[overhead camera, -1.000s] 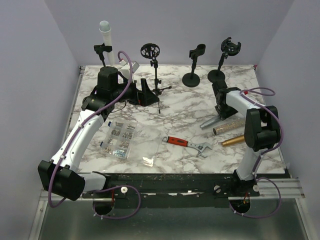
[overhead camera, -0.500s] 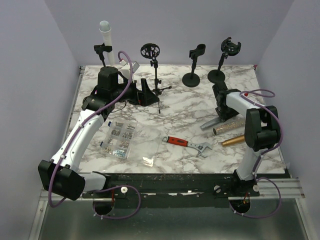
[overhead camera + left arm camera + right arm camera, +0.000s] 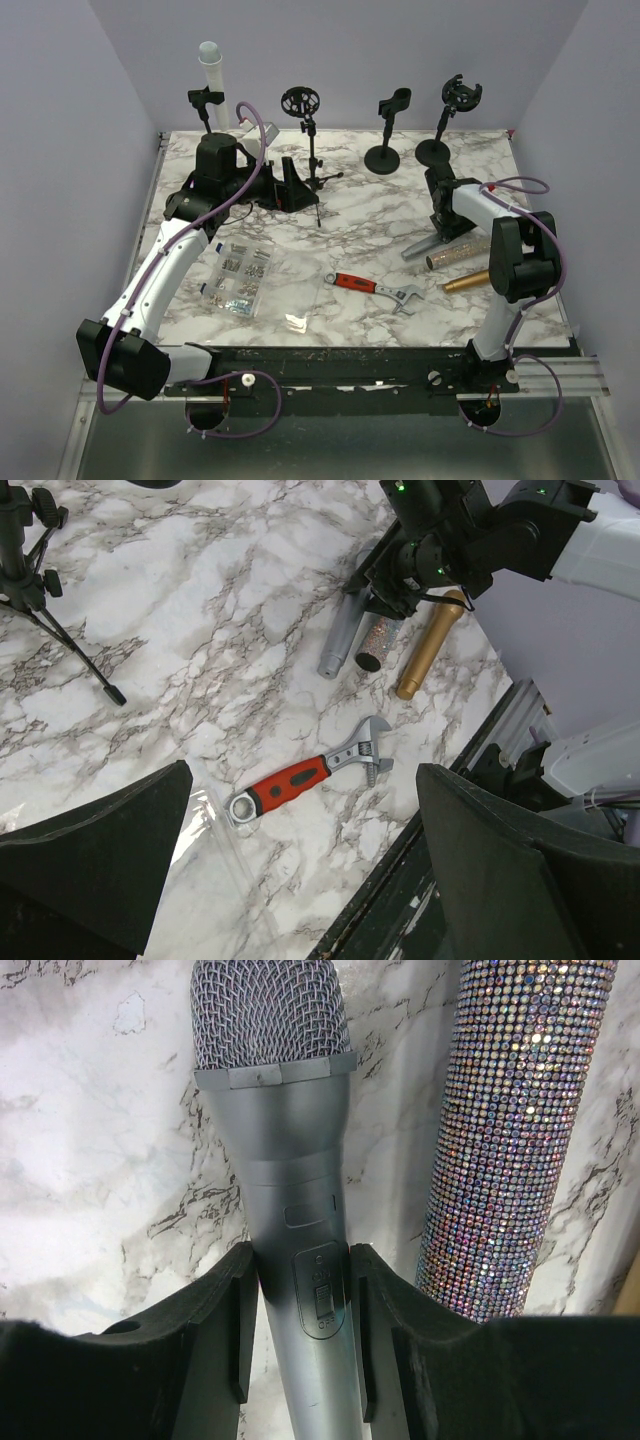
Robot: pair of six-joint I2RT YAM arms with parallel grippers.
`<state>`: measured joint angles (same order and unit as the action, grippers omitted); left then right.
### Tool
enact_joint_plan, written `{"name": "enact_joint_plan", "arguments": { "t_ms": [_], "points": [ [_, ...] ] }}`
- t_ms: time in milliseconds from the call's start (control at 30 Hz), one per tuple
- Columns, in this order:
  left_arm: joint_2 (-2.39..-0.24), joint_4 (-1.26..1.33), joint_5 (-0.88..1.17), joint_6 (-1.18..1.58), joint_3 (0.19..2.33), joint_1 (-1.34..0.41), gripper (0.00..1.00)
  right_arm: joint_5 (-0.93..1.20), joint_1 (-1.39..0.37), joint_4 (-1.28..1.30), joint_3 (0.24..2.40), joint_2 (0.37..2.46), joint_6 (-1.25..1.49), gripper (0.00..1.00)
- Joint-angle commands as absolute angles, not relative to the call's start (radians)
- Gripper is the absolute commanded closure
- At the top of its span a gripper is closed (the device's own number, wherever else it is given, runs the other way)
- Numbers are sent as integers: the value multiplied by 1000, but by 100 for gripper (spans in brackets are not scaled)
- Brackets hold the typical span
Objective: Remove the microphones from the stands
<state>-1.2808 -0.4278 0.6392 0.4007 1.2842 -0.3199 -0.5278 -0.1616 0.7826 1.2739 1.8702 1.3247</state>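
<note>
The right tool is clenched on the silver microphone, one finger pressed to each side of its body below the grille; the microphone lies on the marble bench, just beside a glitter microphone, well apart from the stands at the back; the left tool hangs released above a red-handled wrench.
</note>
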Motion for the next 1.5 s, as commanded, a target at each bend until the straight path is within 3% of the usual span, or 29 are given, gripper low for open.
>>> {"name": "enact_joint_plan", "arguments": {
  "t_ms": [0,167,300,633,700,833,1000,1133,1200,1300,1467],
  "points": [
    [-1288,-406,627,400,1278,-321,1,-548,-152,782,1276,1878,1313,67],
    [-1290,-404,630,403,1276,-321,1,-549,-151,788,1275,1866,1307,66],
    [-1290,-401,634,404,1275,-321,1,-556,-152,788,1275,1854,1297,49],
    [-1296,-398,635,407,1273,-321,1,-557,-151,747,1262,1788,1248,44],
    [-1296,-396,632,407,1271,-321,1,-542,-151,704,1244,1761,1204,39],
    [-1295,-390,629,410,1264,-321,1,-454,-152,510,1158,1666,1068,19],
    [-1294,-375,618,413,1252,-321,1,-362,-156,319,1024,1523,958,11],
    [-1302,-366,616,419,1245,-322,1,-142,-161,149,951,1454,785,8],
    [-1305,-361,616,422,1241,-321,2,125,-163,-11,903,1448,692,1],
    [-1304,-356,597,422,1235,-321,1,459,-181,-232,849,1491,690,0],
    [-1267,-349,508,406,1214,-321,1,604,-294,-364,901,1599,761,0]
  ]
}}
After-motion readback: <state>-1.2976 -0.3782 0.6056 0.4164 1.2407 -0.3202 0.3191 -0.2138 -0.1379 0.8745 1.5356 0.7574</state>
